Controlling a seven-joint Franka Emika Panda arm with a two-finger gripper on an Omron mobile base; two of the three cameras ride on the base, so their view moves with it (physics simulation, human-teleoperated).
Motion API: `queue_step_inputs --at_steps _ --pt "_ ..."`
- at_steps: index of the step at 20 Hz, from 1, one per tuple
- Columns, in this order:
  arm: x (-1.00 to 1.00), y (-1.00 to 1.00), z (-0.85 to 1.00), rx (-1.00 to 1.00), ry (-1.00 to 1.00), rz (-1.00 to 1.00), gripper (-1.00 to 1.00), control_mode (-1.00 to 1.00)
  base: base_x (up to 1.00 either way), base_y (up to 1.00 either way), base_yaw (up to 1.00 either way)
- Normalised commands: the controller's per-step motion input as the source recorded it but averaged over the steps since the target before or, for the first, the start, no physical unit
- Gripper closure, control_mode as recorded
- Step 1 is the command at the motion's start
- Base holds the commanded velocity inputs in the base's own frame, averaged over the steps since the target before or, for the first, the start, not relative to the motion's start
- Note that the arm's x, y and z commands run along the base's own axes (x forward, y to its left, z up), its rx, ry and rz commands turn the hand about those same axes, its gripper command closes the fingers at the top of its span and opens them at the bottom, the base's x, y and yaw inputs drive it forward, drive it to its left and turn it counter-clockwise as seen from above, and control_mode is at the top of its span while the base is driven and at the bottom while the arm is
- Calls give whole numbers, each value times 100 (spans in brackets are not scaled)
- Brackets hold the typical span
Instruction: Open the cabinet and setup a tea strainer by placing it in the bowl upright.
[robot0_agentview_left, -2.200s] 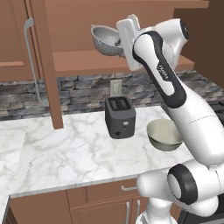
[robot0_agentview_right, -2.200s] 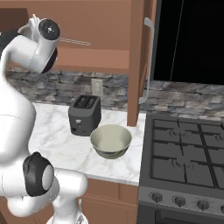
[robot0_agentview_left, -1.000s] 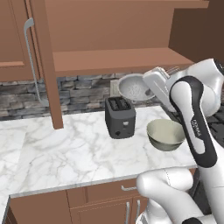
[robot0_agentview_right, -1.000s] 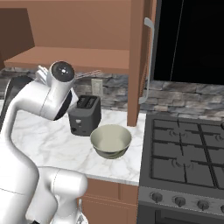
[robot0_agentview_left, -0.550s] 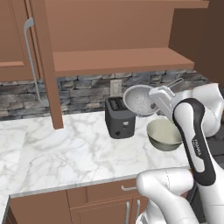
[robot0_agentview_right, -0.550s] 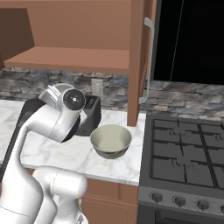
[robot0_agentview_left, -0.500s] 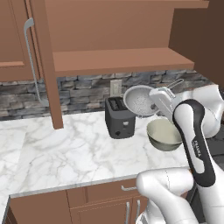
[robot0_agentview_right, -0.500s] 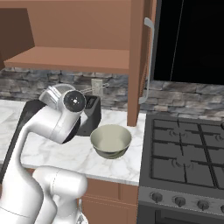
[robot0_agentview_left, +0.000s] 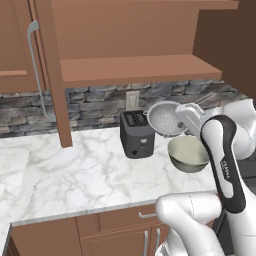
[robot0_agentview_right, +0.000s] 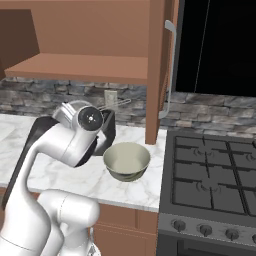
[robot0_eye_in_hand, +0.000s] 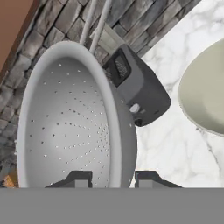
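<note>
The cabinet stands open, its doors swung to the left and to the right. My gripper is shut on the rim of the tea strainer, a grey perforated half-dome tipped on its side. It hangs just above the counter, beside the toaster and up-left of the beige bowl. In the hand view the tea strainer has its rim running between the fingertips of the gripper. The bowl lies to the right there. From the right base view the bowl sits to the right of my arm.
A dark toaster stands on the marble counter against the stone backsplash, close to the strainer. A gas stove lies right of the bowl. The cabinet's lower shelf hangs above the work area.
The arm has carried the strainer down from above the shelf's level to a spot beside the toaster, close above the bowl's far left. The grip has stayed the same.
</note>
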Motion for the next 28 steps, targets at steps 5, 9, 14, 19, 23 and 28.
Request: queue_step_inputs --at_steps 5,9,14,19,23,28 --pt "0 -49 1 -13 17 0 100 -100 0 0 0" --pt "2 -34 -5 -2 10 0 100 -100 0 0 0" --pt "0 -37 -29 0 4 -5 100 -100 0 0 0" --pt "0 -29 -48 0 0 -5 100 -100 0 0 0" --pt "0 -21 -53 -1 0 -4 100 -100 0 0 0" --pt "0 -17 -46 -5 3 -5 100 -100 0 0 0"
